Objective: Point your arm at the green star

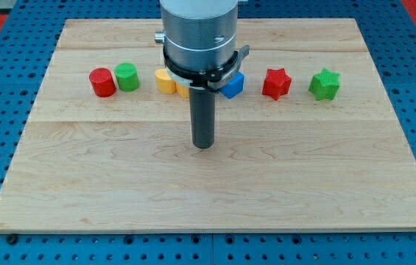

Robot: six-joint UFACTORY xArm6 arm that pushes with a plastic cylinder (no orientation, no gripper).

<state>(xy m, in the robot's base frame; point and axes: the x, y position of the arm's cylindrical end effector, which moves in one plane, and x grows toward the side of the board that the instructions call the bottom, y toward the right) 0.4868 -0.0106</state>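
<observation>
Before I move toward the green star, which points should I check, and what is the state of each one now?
1. Green star visible, at the view's right end of the row: ok.
2. My tip visible, below the row near the board's middle: ok.
3. Tip touching no block: ok.
4. Straight path from tip to green star clear: cannot tell; the red star sits just left of it.
5. Blue block clear of the arm: cannot tell, partly hidden.
</observation>
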